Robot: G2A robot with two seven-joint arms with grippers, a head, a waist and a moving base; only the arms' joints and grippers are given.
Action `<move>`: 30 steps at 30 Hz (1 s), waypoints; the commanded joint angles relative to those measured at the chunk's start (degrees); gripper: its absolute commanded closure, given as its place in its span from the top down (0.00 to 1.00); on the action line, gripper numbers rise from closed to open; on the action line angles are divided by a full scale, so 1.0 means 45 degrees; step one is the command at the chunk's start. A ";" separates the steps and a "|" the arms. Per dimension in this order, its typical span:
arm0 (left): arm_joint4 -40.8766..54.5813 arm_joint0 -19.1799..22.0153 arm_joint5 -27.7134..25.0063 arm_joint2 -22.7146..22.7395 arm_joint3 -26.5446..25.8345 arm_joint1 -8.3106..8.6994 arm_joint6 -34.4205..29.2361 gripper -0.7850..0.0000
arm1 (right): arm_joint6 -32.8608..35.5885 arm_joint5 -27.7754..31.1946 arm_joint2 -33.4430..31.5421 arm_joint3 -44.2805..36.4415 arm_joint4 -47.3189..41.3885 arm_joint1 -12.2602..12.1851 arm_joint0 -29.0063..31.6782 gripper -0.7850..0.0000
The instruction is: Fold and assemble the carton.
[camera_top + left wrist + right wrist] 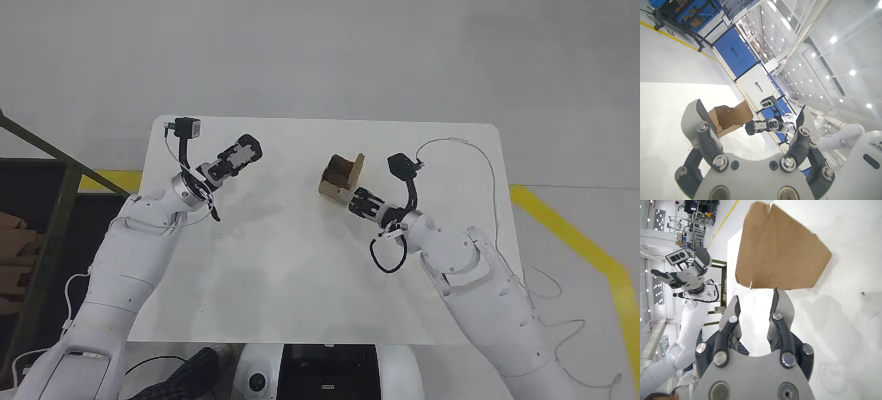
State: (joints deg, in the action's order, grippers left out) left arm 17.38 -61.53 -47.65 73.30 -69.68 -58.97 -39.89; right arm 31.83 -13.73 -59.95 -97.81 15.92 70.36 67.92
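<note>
Carton (341, 175): partly erected, flaps unclosed. My right gripper (756, 296): parted, empty, at its edge. My left gripper (751, 108): wide, empty, well apart.

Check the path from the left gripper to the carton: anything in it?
Nothing visible. Only bare table lies between the open left gripper and the carton. The right gripper, also open, sits at the carton's other side, off that line.

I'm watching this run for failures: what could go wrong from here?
1. The open right gripper sits at one panel edge of the carton; pushing may slide or tip it instead of folding it.
2. The open left gripper is apart from the carton, so nothing braces it.
</note>
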 commanded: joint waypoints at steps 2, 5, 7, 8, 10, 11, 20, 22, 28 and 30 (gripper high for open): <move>0.0075 0.0027 -0.0009 0.0029 0.0065 0.0001 -0.0054 1.00 | -0.0244 -0.0394 0.0249 0.0185 0.0275 0.0075 -0.0267 0.40; 0.0148 0.0077 -0.0019 0.0019 0.0163 -0.0009 -0.0119 1.00 | -0.0540 -0.0845 0.0466 0.0354 0.0622 0.0152 -0.0512 0.38; 0.0186 0.0117 -0.0017 0.0013 0.0218 -0.0015 -0.0159 1.00 | -0.0859 -0.1086 0.0526 0.0381 0.0813 0.0194 -0.0583 0.29; 0.0216 0.0136 -0.0029 0.0017 0.0244 -0.0018 -0.0166 1.00 | -0.1026 -0.1192 0.0550 0.0339 0.0914 0.0210 -0.0575 0.24; 0.0274 0.0172 -0.0042 0.0024 0.0305 -0.0021 -0.0218 1.00 | -0.1332 -0.1322 0.0520 0.0195 0.1046 0.0225 -0.0476 0.19; 0.0310 0.0195 -0.0031 0.0030 0.0334 -0.0022 -0.0243 1.00 | -0.1462 -0.1408 0.0480 0.0133 0.1122 0.0225 -0.0400 0.16; 0.0436 0.0372 -0.0058 -0.0051 0.0614 -0.0064 -0.0399 1.00 | -0.1878 -0.1385 -0.0187 0.0124 0.1219 0.0192 -0.0088 0.13; 0.0452 0.0390 -0.0050 -0.0065 0.0649 -0.0070 -0.0436 1.00 | -0.1888 -0.1256 -0.0172 0.0296 0.1228 0.0217 -0.0194 0.18; 0.0551 0.0384 -0.0102 -0.0021 0.0695 -0.0071 -0.0526 1.00 | -0.1848 -0.0955 0.0087 0.1376 0.0999 0.0384 -0.0890 0.27; 0.0587 0.0358 -0.0126 0.0020 0.0705 -0.0064 -0.0553 1.00 | -0.1891 -0.0779 0.0145 0.1719 0.0865 0.0441 -0.1093 0.24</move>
State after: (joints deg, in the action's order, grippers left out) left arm 19.94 -59.84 -48.16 73.28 -66.53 -59.27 -42.33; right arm 23.48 -17.64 -59.42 -90.92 20.12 72.22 63.47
